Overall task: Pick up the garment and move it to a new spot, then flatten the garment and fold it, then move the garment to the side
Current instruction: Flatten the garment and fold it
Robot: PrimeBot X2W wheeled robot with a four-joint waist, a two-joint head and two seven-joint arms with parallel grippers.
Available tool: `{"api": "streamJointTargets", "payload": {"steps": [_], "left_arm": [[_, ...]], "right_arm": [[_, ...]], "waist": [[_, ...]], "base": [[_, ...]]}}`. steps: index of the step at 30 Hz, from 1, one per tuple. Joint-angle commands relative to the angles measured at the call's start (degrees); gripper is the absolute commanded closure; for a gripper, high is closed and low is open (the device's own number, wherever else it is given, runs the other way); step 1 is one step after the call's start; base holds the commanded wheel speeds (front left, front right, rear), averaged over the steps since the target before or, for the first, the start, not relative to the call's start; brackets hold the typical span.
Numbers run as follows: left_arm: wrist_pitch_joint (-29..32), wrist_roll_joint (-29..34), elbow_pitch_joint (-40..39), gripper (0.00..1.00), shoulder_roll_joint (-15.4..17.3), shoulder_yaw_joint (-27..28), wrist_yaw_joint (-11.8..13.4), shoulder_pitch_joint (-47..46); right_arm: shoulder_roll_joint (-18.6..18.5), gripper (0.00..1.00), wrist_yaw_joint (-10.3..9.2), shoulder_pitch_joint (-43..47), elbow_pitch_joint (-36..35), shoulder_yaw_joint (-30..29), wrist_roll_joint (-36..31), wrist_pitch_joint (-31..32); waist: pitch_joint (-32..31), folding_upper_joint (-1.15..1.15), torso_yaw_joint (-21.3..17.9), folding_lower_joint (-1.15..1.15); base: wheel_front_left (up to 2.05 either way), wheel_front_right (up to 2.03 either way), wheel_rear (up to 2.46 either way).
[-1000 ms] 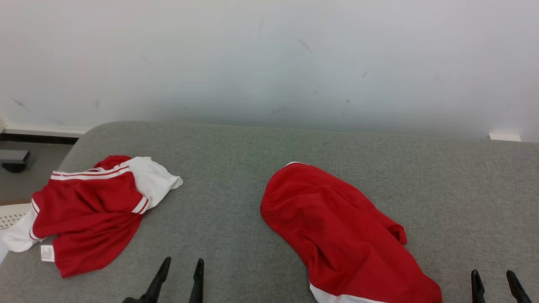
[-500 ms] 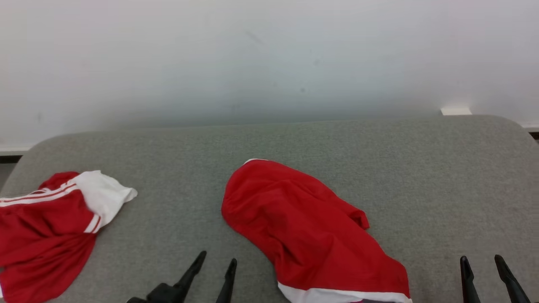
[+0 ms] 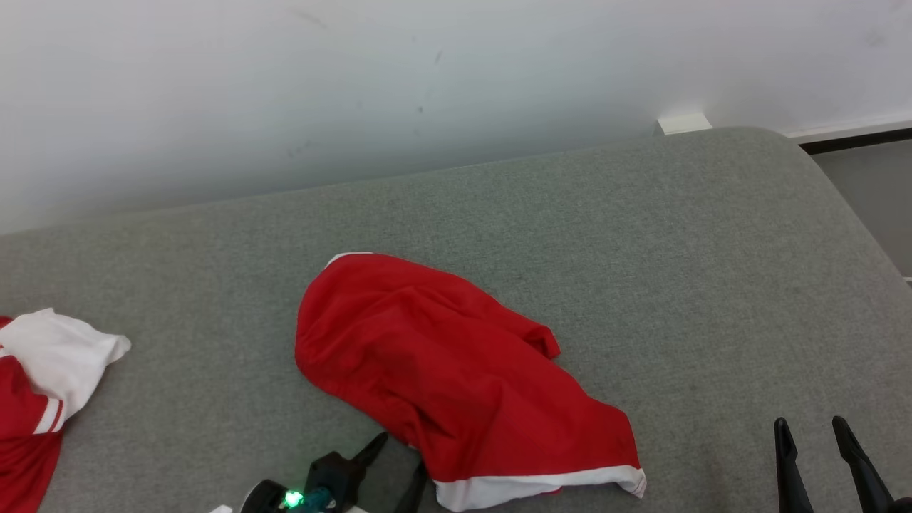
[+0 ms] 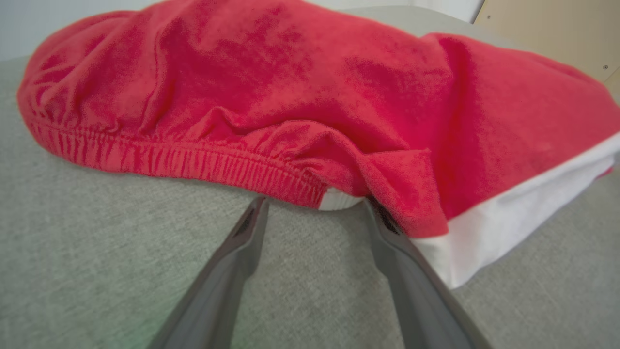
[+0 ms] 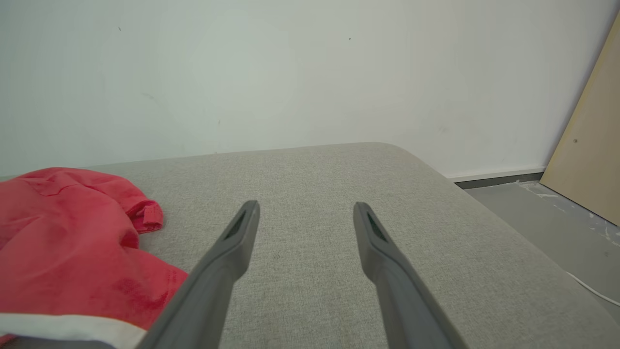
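Red garment lay crumpled on the grey fabric-covered desk, near the middle of the head view. Its long axis ran from 10 o'clock to 4 o'clock. An elastic waistband ran along the near edge. A white hem band closed the end at 5 o'clock.

Left tool sat at the garment's 7 o'clock edge with its fingers spread wide and nothing pinched. In the left wrist view its two fingers pointed at the gathered waistband. One tip was just short of the elastic. The other touched a loose red fold and was partly tucked under it.

Right tool hung at 4 o'clock of the head view, also spread and empty. It was over bare desk, well apart from the cloth.

A second red-and-white garment lay at 9 o'clock, well apart from the first. The wall stood behind the desk at 12 o'clock.

Handling, my judgement:
- The cloth looked light, limp and fully compliant. It should sag and bunch when lifted and will hold no shape.
- The knit looked matte, so slip risk is probably low. There is nothing fragile here.
- The waistband is the best hold, since the elastic is thicker and gives the fingers bulk to close on.
- A pinch on the single loose fold risks lifting one layer only.
- A single-point lift will leave the garment hanging in a rope. A second hold, on the waistband further along or on the hem, would help with spreading it flat.

Step in hand, as I judged it: the approach for the first pick-up. The grasp had not been made.
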Motion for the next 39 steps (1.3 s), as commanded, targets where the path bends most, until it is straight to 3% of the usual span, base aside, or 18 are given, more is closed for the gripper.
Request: {"api": "streamJointTargets", "payload": {"steps": [1, 10, 25, 26, 27, 28, 29, 30, 35, 39], "left_arm": [[-0.1, -0.2, 0.8, 0.00, 0.1, -0.3, -0.1, -1.0], [-0.1, -0.9, 4.4, 0.00, -1.0, -2.0, 1.4, -4.3], [-0.2, -5.6, 0.7, 0.00, -1.4, -3.9, 2.2, -7.1], [-0.2, -5.8, 0.8, 0.15, -1.4, -4.0, 2.2, -7.2], [-0.2, -5.8, 0.8, 0.15, -1.4, -4.0, 2.2, -7.2], [-0.2, -6.0, 1.0, 0.51, -1.4, -4.1, 2.3, -7.4], [-0.2, -6.2, 1.3, 0.67, -1.4, -4.3, 2.3, -7.6], [-0.2, -6.3, 1.7, 1.00, -1.4, -4.4, 2.3, -7.9], [-0.2, -6.5, 3.7, 1.00, -1.2, -4.7, 1.8, -9.0], [0.3, -5.4, 4.3, 1.00, 1.3, -5.3, 1.6, -8.6]], "right_arm": [[-0.1, 0.00, -0.16, -1.0, 0.0, 0.0, 0.7, 0.0], [0.2, 0.00, -0.16, -2.1, 0.1, 0.2, 0.6, 0.0], [0.4, 0.00, -0.16, -2.6, 0.5, 0.6, 0.8, 0.0], [0.4, 0.00, -0.16, -2.7, 0.4, 0.7, 0.8, 0.0], [0.4, 0.00, -0.16, -2.7, 0.4, 0.7, 0.8, 0.0], [0.4, 0.00, -0.16, -2.8, 0.4, 0.7, 0.8, 0.0], [0.4, 0.00, -0.16, -2.8, 0.4, 0.7, 0.8, 0.0], [0.4, 0.00, -0.16, -2.9, 0.4, 0.6, 0.8, 0.0], [0.5, 0.00, -0.16, -1.7, 0.2, -0.5, 0.6, 0.0], [0.5, 0.00, -0.16, -0.6, 0.1, -1.2, 0.4, 0.0]], "waist": [[0.7, 0.00, -0.6, 0.00], [1.8, 0.00, -1.4, 0.00], [2.3, 0.00, -1.6, 0.00], [2.4, 0.00, -1.6, 0.00], [2.4, 0.00, -1.6, 0.00], [2.4, 0.00, -1.7, 0.00], [2.5, 0.00, -1.7, 0.00], [2.6, 0.00, -1.7, 0.00], [2.3, 0.00, -0.5, 0.00], [1.4, 0.00, 2.1, 0.00]], "base": [[0.00, 0.00, 0.00], [0.00, 0.00, 0.00], [0.00, 0.00, 0.00], [0.00, 0.00, 0.00], [0.00, 0.00, 0.00], [0.00, 0.00, 0.00], [0.00, 0.00, 0.00], [0.00, 0.00, 0.00], [0.00, 0.00, 0.00], [0.00, 0.00, 0.00]]}}
